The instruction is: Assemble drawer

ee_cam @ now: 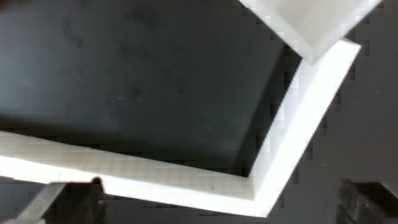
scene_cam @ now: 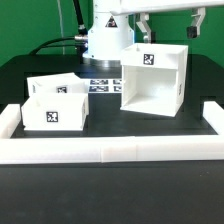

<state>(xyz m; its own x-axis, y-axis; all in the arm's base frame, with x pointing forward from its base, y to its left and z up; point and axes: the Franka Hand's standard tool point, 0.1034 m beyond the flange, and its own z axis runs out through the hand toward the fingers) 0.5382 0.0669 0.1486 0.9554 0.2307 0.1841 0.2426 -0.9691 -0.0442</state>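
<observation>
1. Low white wall [scene_cam: 110, 150]: nearest thing in the exterior view. It runs across the front of the black bench [scene_cam: 110, 195] and turns back at both ends.
2. Front tray [scene_cam: 55, 112]: just behind the wall, on the exterior view's left, upright, with a tag on the face toward the camera.
3. Rear tray [scene_cam: 48, 88]: directly behind the front tray and close against it. I can't tell if they touch.
4. Housing [scene_cam: 150, 90]: on the exterior view's right, apart from both trays. It stands on the bench with a tag on its front panel above the opening and another on its right side.
5. Marker board [scene_cam: 100, 84]: flat on the bench between the trays and the housing, partly hidden by them.
6. Arm [scene_cam: 108, 30]: base at the rear. My hand end is near the top edge above the housing, and this view shows the finger gap.
7. Both views show the pincer [ee_cam: 217, 198]: released, with dark fingertips [ee_cam: 68, 200] set wide apart and nothing between them.
8. The wrist view also shows a thick white L-shaped corner [ee_cam: 267, 170] over bare bench. I can't tell if it's wall or housing. No tray appears in it.
</observation>
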